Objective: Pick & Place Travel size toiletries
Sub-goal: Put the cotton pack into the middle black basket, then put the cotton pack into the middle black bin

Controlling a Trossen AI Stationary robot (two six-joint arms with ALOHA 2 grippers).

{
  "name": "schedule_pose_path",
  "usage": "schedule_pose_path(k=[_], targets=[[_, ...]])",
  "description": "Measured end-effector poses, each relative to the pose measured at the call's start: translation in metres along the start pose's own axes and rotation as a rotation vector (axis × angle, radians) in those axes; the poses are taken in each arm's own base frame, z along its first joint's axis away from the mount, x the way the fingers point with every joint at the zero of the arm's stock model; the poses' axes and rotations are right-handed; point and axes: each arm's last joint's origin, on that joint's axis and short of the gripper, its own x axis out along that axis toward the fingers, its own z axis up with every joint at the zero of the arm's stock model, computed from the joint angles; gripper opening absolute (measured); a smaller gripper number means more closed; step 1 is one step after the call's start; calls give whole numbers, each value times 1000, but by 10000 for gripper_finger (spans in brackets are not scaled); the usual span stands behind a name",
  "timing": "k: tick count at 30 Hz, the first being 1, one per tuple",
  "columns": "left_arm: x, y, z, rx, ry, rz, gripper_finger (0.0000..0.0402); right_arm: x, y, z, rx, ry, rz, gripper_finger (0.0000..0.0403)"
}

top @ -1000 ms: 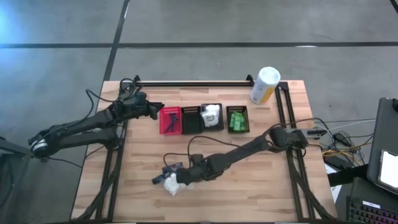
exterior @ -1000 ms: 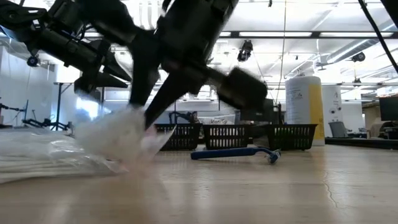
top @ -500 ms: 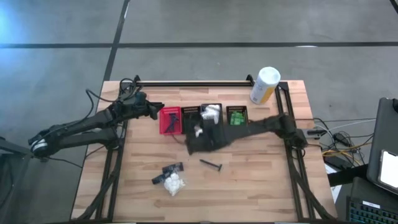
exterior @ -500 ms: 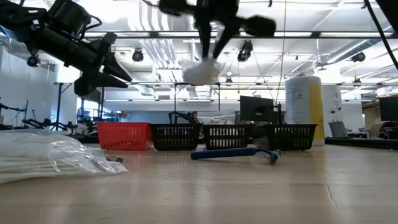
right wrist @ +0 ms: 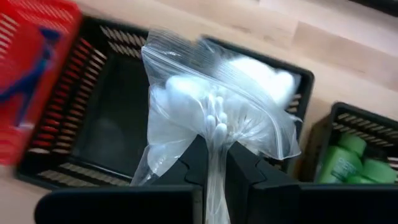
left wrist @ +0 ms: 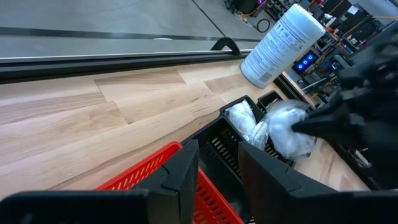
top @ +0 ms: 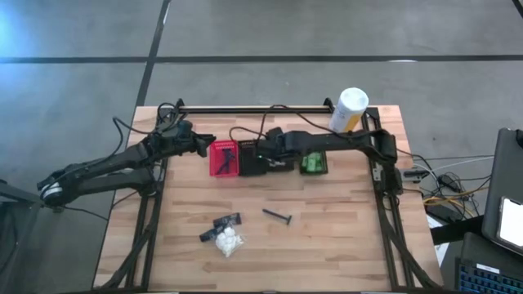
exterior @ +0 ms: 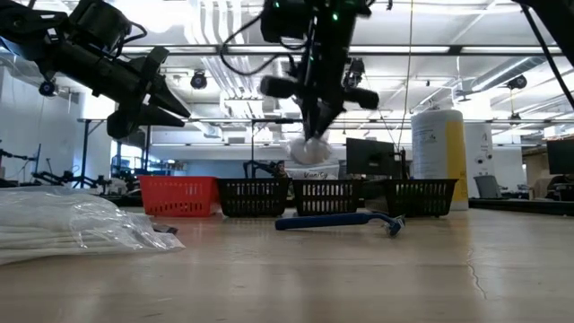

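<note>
red basket (top: 222, 158), green bottles (top: 311, 158), white bundle (right wrist: 214, 109)

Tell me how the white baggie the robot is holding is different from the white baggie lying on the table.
The held baggie hangs in the air, pinched by the right gripper over the black baskets. The table baggie lies flat on the wood, far from the baskets, with no gripper touching it. Both are clear plastic bags with white things inside.

Grey floor (top: 245, 33) with dark lines around the wooden table (top: 327, 245); bright ceiling lights (exterior: 430, 49), monitors (exterior: 363, 154) behind
</note>
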Motion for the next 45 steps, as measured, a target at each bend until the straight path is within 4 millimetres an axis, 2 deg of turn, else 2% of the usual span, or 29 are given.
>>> schedule_pose_path(k=[5, 10, 16, 23, 36, 45], targets=[[0, 0, 0, 0, 0, 0, 120, 13, -12, -14, -5, -5, 13, 20], [0, 0, 0, 0, 0, 0, 120, 27, -23, -26, 33, -85, 34, 26], [0, 0, 0, 0, 0, 0, 120, 41, -36, -42, 43, -109, 28, 58], [0, 0, 0, 0, 0, 0, 120, 55, -42, -60, 23, -110, 37, 113], [0, 0, 0, 0, 0, 0, 120, 46, -33, -67, -58, -105, 64, 243], [0, 0, 0, 0, 0, 0, 120, 30, -27, -62, -91, -81, 36, 301]])
